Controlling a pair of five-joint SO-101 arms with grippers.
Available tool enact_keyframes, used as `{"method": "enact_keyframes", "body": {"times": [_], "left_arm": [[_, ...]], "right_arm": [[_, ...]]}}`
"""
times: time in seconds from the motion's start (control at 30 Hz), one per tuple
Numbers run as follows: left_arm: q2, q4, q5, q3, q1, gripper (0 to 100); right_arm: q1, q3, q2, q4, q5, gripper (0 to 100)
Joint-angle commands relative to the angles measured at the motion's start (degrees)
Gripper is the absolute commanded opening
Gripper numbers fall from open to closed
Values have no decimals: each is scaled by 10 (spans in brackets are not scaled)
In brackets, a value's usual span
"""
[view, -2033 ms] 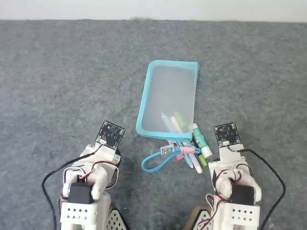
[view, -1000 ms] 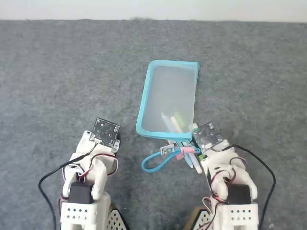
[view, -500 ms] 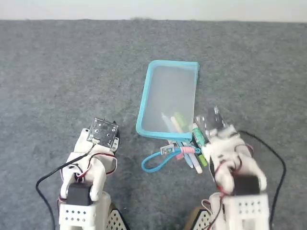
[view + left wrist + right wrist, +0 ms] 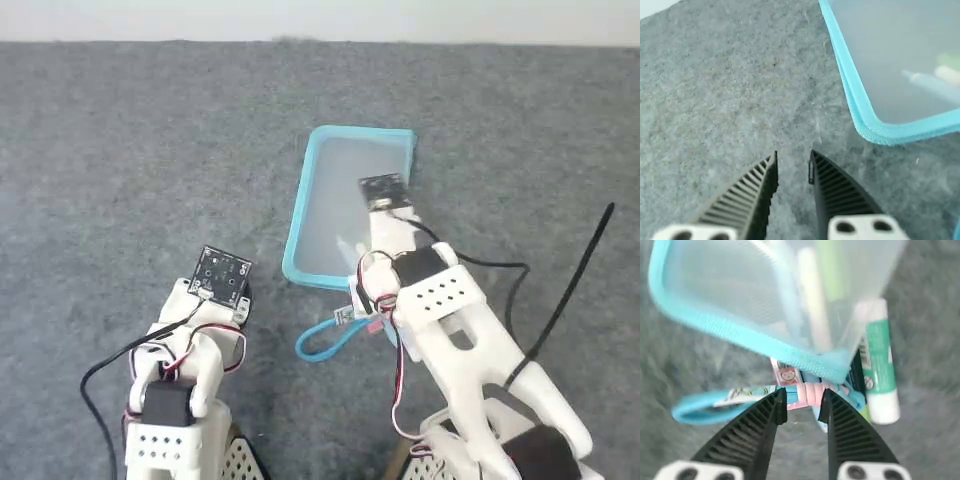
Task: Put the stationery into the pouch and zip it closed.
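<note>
Left hand [image 4: 792, 161]: fingers slightly parted with nothing between them, low over the grey desk [image 4: 715, 75]; the pouch's near corner lies ahead of it, toward the other arm's side, apart from the fingertips
Pouch [image 4: 345, 190]: translucent with a turquoise edge, flat on the desk ahead of both hands, mouth turned toward the arms and not closed
Pens [image 4: 812, 315]: half inside the pouch, their ends poking out of the mouth under the right hand
Strap [image 4: 322, 343]: blue loop curling out from the mouth between the two hands, bound by a pink wrap [image 4: 810, 390]
Glue stick [image 4: 879, 360]: green-and-white tube outside the pouch, just beside the pen ends
Right hand [image 4: 802, 401]: fingers a little apart, gripping nothing that I can tell; it hangs just above the mouth, the pink wrap showing in the gap beyond its tips
Change: within two seconds the right arm has left its folded rest and stretched out over the pouch; the left arm has barely shifted
Meaning: filling looks unfinished, so closing must probably wait
In the way: strap and wrap lie tangled among the pen ends; the loose pouch may slide when pushed
</note>
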Motion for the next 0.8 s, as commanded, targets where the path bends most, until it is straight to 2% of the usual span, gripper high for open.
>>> {"method": "enact_keyframes", "body": {"times": [0.0, 0.27, 0.57, 0.77], "left_arm": [[-13, -15, 9, -8, -5, 100], [-13, -19, 8, -1, -5, 100], [-13, -28, 8, 4, -5, 100], [-13, -26, 8, 4, -5, 100]], "right_arm": [[-4, -25, 0, 10, -78, 140], [-4, 5, -1, 18, -142, 140], [-3, 29, 0, 13, -139, 143], [-3, 82, 0, -66, -139, 143]]}}
